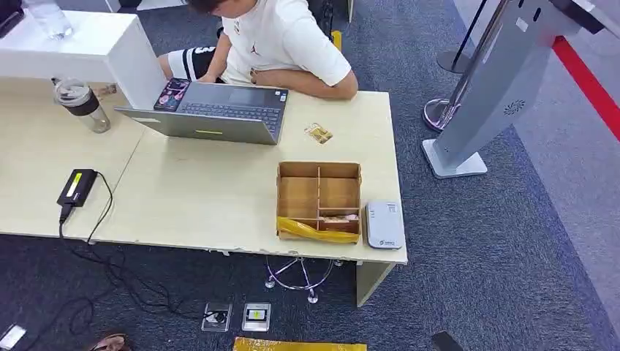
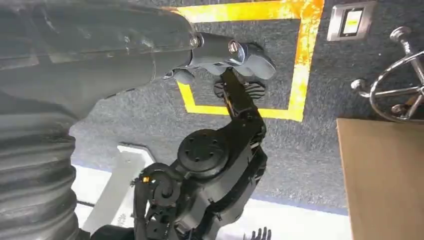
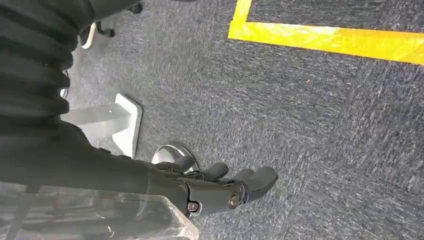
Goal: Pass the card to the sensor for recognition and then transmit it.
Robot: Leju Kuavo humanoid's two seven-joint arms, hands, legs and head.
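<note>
A wooden divided box [image 1: 319, 175] stands near the table's front right corner. A pale pinkish card [image 1: 340, 218] lies in its front right compartment, and a yellow wrapper [image 1: 314, 231] lies along its front row. Right of the box sits the white card sensor [image 1: 384, 224]. My left hand [image 2: 235, 57] hangs over the carpet beside the table and holds nothing. In the right wrist view my right hand [image 3: 225, 185] also hangs above the carpet, its fingers loosely apart and holding nothing.
A person [image 1: 281, 44] sits at the far side behind an open laptop [image 1: 212, 110]. A small gold packet [image 1: 318, 133] lies behind the box. A bottle [image 1: 82, 104] and a black adapter [image 1: 77, 186] are at left. A grey kiosk [image 1: 497, 88] stands right of the table [image 1: 205, 197].
</note>
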